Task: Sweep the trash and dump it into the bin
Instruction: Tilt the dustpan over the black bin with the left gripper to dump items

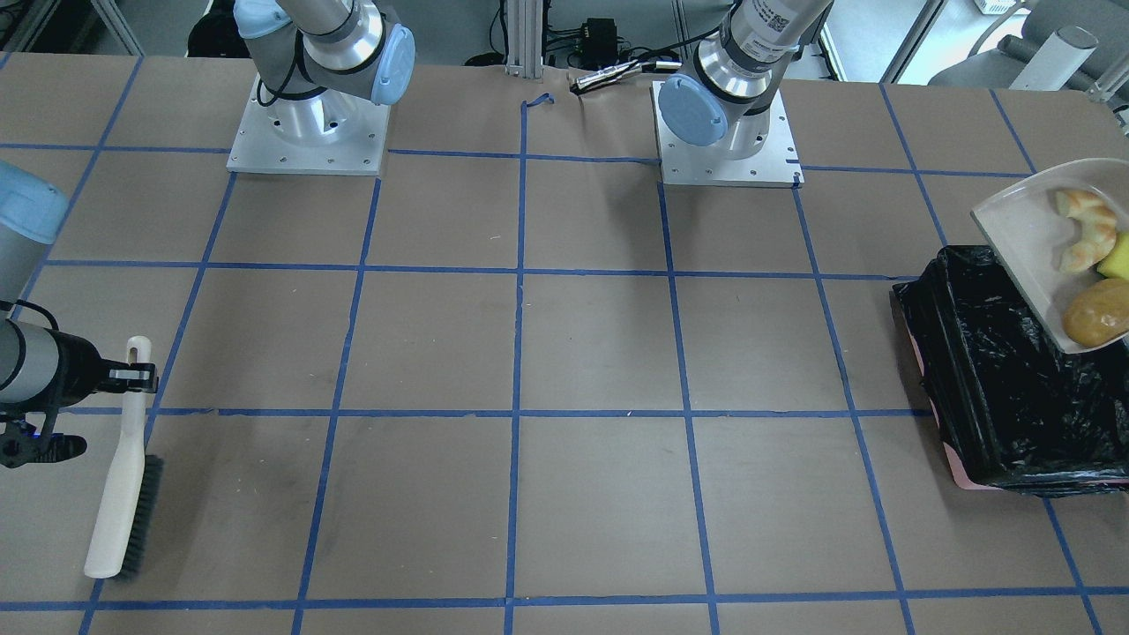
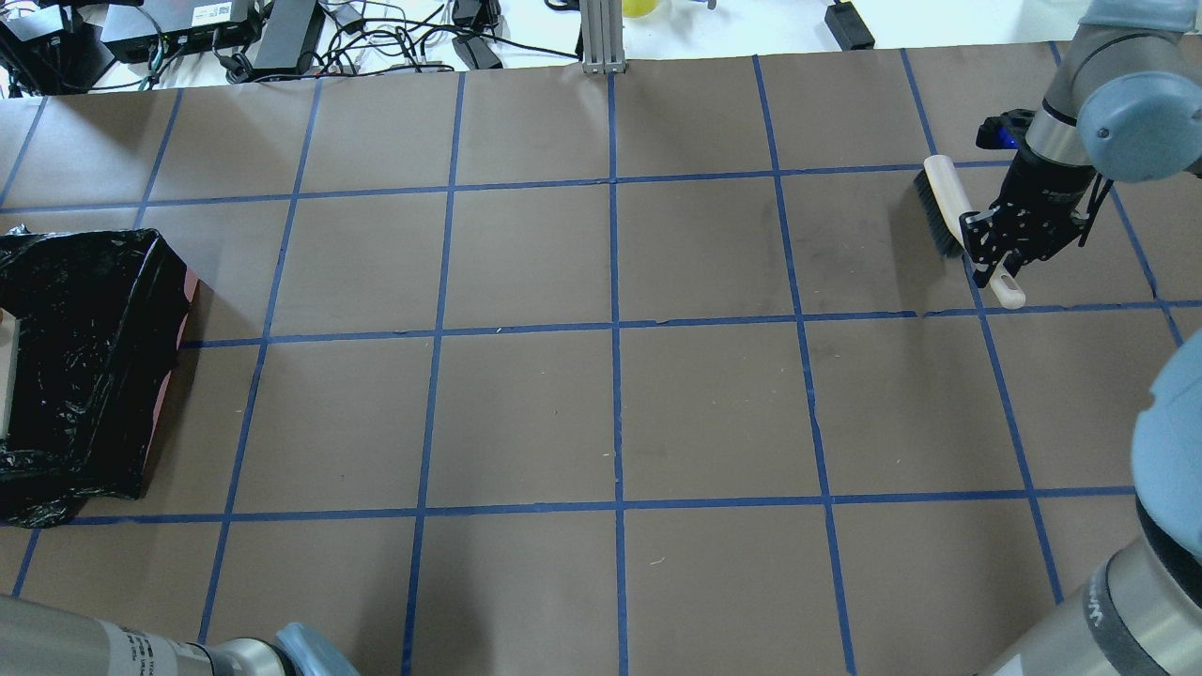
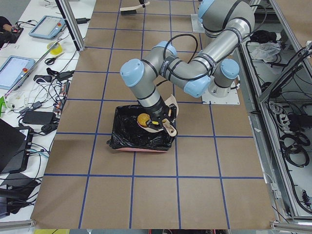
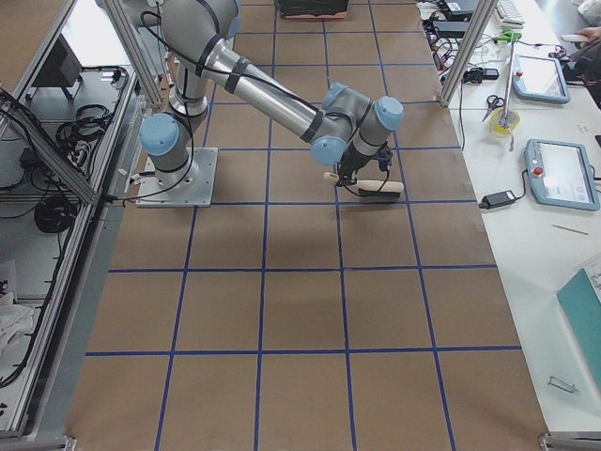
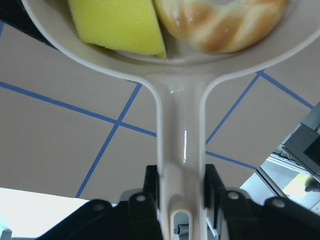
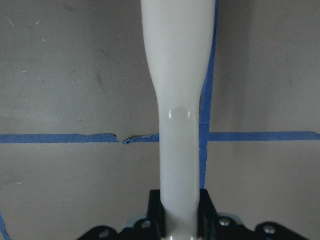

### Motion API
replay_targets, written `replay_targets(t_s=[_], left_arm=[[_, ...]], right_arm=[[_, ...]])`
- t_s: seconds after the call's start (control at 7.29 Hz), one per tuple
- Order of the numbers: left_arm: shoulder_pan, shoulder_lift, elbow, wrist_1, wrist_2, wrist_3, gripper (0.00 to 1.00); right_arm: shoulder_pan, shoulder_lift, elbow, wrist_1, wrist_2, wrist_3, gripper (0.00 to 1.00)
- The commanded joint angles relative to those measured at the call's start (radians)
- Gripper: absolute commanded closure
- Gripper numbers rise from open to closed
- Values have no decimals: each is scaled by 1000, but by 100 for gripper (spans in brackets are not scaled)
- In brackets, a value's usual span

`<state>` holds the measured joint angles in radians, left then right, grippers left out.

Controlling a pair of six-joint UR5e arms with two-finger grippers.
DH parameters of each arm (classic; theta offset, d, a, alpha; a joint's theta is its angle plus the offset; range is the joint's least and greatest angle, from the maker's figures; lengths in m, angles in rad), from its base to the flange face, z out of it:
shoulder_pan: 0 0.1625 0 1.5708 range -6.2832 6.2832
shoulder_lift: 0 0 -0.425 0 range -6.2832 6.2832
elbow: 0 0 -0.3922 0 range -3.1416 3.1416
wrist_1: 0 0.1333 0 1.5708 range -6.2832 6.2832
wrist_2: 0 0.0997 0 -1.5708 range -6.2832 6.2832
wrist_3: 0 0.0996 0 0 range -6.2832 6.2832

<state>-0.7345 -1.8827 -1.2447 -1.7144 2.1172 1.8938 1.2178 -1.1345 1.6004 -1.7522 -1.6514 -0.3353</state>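
My left gripper [image 5: 180, 197] is shut on the handle of a beige dustpan [image 1: 1028, 234] and holds it tilted above the bin [image 1: 1005, 370], a box lined with a black bag. In the pan lie the curved bread piece [image 1: 1089, 231], the yellow wedge [image 1: 1120, 256] and the golden-brown potato shape [image 1: 1098, 322]. The wedge [image 5: 120, 25] and the bread [image 5: 225, 22] also show in the left wrist view. My right gripper [image 2: 1000, 253] is shut on the handle of a white hand brush [image 2: 944, 211] at the table's far right, bristles touching or near the table.
The brown table [image 2: 610, 413] carries a blue tape grid. The two arm bases [image 1: 309, 132] stand at the robot's edge. The bin [image 2: 84, 366] sits at the table's left edge. Cables and boxes [image 2: 282, 38] lie beyond the far edge.
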Motion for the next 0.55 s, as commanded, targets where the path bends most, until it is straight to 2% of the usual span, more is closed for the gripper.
replay_targets(t_s=[0.0,0.14,0.27,0.41], left_arm=[[-84,2,7,4,142,1,100],[-91,-1,4,3,144,1,100],[-91,-7,5,4,142,1,100],[-89,-7,5,4,139,1,100]], right_arm=[[-1,2,12,-4,-2,2,100],[-1,2,12,-6,-2,1,99],[-1,2,10,-6,-1,1,82],[-1,4,12,-6,-2,2,72]])
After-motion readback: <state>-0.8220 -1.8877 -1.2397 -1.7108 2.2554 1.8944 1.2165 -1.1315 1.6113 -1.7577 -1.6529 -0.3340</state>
